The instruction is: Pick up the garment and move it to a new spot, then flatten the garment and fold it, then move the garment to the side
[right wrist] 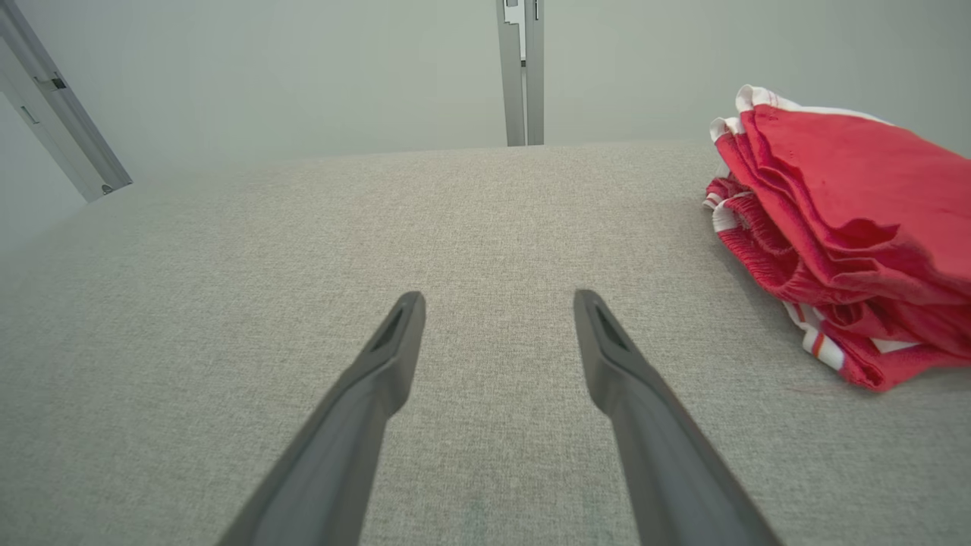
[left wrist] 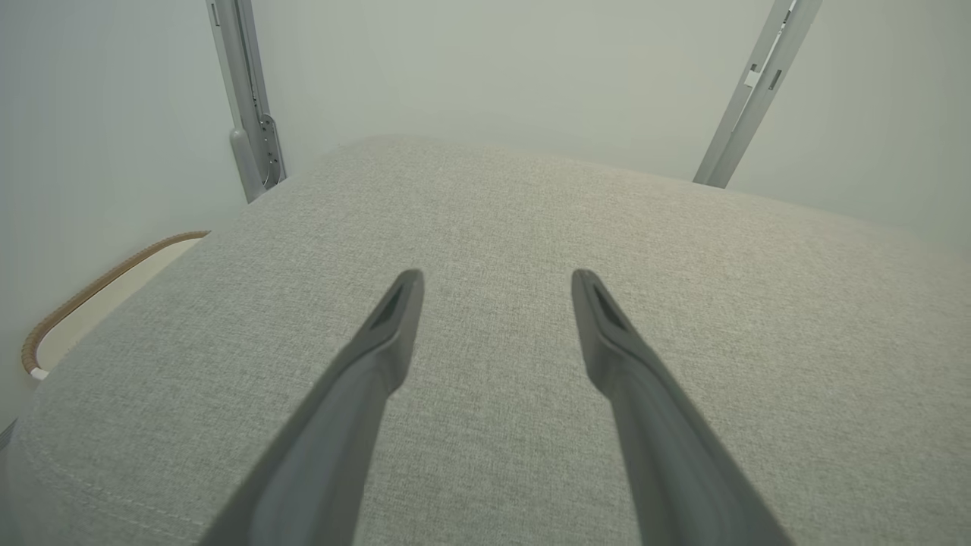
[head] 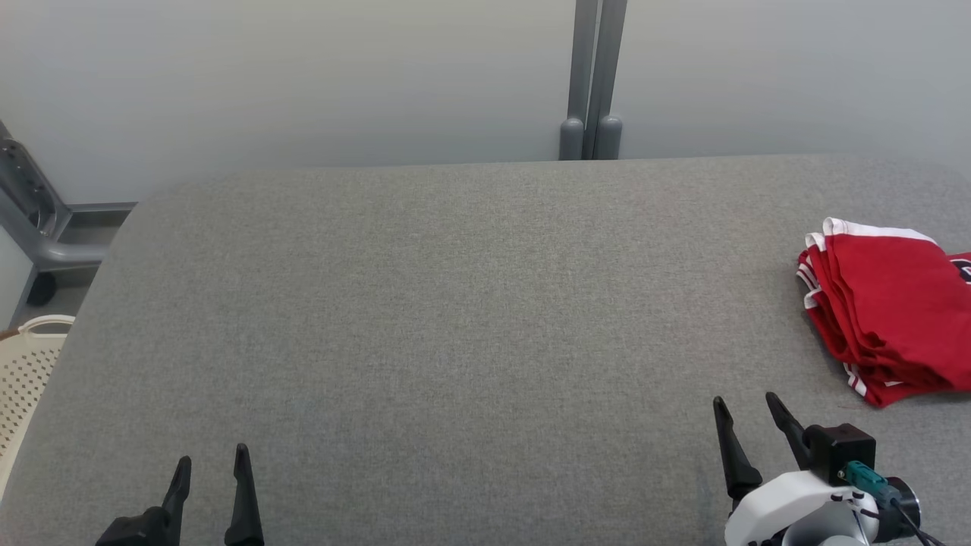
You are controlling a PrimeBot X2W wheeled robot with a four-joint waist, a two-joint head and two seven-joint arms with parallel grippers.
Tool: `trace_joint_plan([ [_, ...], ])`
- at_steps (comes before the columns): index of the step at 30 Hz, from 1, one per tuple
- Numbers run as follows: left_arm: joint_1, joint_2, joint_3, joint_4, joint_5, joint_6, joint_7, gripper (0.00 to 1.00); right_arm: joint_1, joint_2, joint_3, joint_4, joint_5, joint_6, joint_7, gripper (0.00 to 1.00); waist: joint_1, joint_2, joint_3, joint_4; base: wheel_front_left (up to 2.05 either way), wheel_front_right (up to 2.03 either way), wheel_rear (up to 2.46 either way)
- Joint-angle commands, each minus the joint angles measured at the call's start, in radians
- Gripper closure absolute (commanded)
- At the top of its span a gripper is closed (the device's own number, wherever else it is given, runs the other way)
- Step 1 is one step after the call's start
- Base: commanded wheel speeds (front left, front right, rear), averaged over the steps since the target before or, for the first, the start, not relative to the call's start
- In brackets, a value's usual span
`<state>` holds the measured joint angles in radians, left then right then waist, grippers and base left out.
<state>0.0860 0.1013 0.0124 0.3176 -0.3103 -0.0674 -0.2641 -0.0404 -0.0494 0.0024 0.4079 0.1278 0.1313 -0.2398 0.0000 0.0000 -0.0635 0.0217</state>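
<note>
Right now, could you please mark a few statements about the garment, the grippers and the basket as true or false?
1. The garment lies folded at the right side of the table. True.
2. The right gripper holds the garment. False: it is open, empty and apart from the garment.
3. The left gripper is open and empty. True.
4. The basket stands on the table. False: it stands off the table, beside its left edge.

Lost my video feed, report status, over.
Left pincer open, empty. Right pincer open, empty. Garment folded, right side of table. Nothing in the way.
</note>
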Motion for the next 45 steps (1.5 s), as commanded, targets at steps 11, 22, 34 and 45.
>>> trace_joint_plan([
  [11,0.000,-0.012,0.012,0.025,0.004,-0.005,0.006,1.00,0.001,0.002,-0.003,0.021,0.010,0.000,0.001,1.00,0.0000,0.0000,-0.002,0.001,0.00,0.00,0.00],
  [22,-0.045,-0.017,0.038,0.023,-0.189,-0.014,0.081,1.00,-0.007,0.001,-0.016,-0.011,0.235,0.000,0.045,1.00,0.0000,0.0000,0.004,-0.001,0.00,0.00,0.00],
  [34,-0.079,-0.023,0.054,0.013,-0.374,-0.023,0.143,1.00,-0.006,0.001,-0.019,-0.052,0.446,0.000,0.075,1.00,0.0000,0.0000,0.011,-0.003,0.00,0.00,0.00],
  [45,-0.110,-0.027,0.069,0.009,-0.521,-0.030,0.196,1.00,-0.011,0.000,-0.027,-0.079,0.615,0.000,0.105,1.00,0.0000,0.0000,0.017,-0.005,0.00,0.00,0.00],
])
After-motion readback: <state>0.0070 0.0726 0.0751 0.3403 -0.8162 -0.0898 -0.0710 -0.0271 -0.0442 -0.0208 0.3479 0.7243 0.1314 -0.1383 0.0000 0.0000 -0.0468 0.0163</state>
